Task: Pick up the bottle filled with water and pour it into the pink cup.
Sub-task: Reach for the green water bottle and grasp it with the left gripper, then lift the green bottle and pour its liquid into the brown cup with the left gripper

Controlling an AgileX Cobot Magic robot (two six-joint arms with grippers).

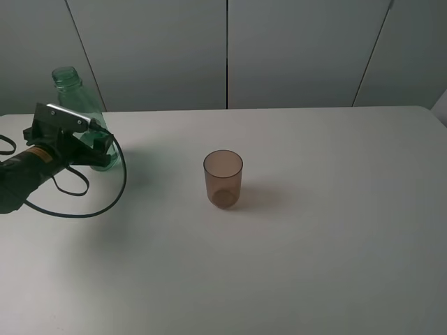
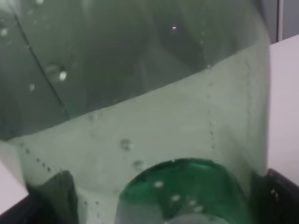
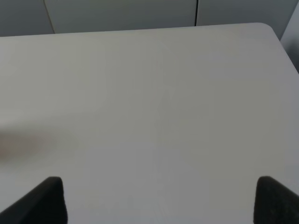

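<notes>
Left tool [image 1: 100,152]: jaws spread wide, one each side of the bottle's base | bottle [image 1: 78,105]: upright on the counter [image 1: 314,244], part full of water, well left of the pink cup [image 1: 223,179] and slightly farther back | pink cup: upright | right tool [image 3: 166,200]: open, fingers wide apart above the counter

— Where is the left arm [image 1: 28,174]?
— It lies low and reaches in from the left side. Black wires [image 1: 105,202] loop off it.
— And the left gripper [image 1: 100,152]?
— Its jaws are wide apart.
— The right gripper [image 3: 159,201]?
— Only its two dark fingertips [image 3: 44,203] show, far apart too.
</notes>
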